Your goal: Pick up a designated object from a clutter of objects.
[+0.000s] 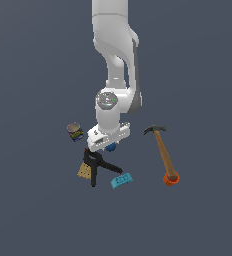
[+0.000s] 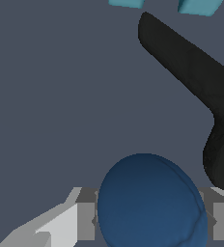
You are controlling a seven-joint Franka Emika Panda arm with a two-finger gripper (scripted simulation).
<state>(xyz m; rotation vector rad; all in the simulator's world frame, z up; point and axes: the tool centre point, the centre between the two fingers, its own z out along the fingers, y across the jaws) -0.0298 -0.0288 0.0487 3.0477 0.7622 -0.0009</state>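
Exterior view. One white arm (image 1: pixel 115 75) reaches down over the dark grey floor (image 1: pixel 33 210). Its gripper (image 1: pixel 106 146) sits low among the clutter. Count of objects: seven, one of each. One blue ball (image 1: pixel 111 147), only partly visible below the gripper body, right at the fingers. One small colourful can (image 1: pixel 75 132), upright, towards the exterior view's left of the gripper, apart from it. One black clamp (image 1: pixel 99 165), its legs spread, just below the gripper in the picture. One tan piece (image 1: pixel 84 170), touching or overlapping the clamp on the exterior view's left side; which one I cannot tell. One light-blue block (image 1: pixel 121 180), near the end of a clamp leg. One hammer (image 1: pixel 163 153), wooden handle, its end at a separate orange cup, dark head, lying well apart on the exterior view's right.

Wrist view. The blue ball (image 2: pixel 150 200) fills the space between the two grey fingers (image 2: pixel 85 219), one on each side, close against it. Contact seems likely, but a firm grasp I cannot tell. One clamp leg (image 2: pixel 191 72) crosses the floor beyond the ball. Two fragments of light-blue block (image 2: pixel 198 6) show at the picture's edge.
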